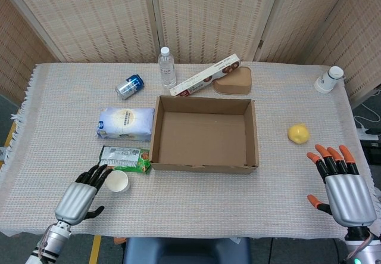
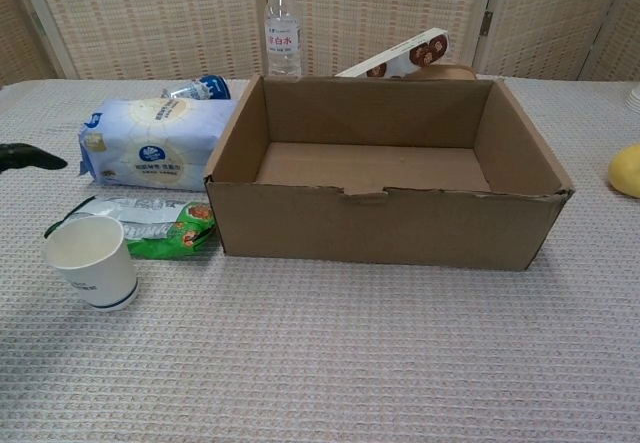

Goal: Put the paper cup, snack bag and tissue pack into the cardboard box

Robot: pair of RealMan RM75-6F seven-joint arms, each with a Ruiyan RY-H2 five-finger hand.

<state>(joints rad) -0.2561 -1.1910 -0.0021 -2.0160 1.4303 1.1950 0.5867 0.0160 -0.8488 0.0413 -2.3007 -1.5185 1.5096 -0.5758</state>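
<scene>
Head view: the left hand [image 1: 80, 193] hovers low over the near left part of the worktop [image 1: 196, 198], fingers spread and holding nothing. Its dark fingertips reach just beside the paper cup [image 1: 117, 181], which stands upright to the hand's right. Just beyond the fingertips lies the green snack bag [image 1: 124, 158], flat, touching the near left corner of the cardboard box [image 1: 204, 134]. Farther beyond sits the tissue pack [image 1: 125, 123], against the box's left wall. The box is open-topped with nothing inside. The right hand [image 1: 342, 186] hangs at the near right edge of the worktop, fingers spread, holding nothing. A yellow fruit [image 1: 298, 133] lies beyond it and to its left, with bare cloth between. Between the two hands the near strip of worktop is open.

Chest view: only a dark fingertip of the left hand [image 2: 30, 157] shows at the left edge, above and apart from the cup [image 2: 90, 261]. The right hand is out of frame. This view shows the cup's open rim, the snack bag [image 2: 150, 227] behind it, and the tissue pack [image 2: 155, 143] resting against the box [image 2: 385, 225] wall.
</scene>
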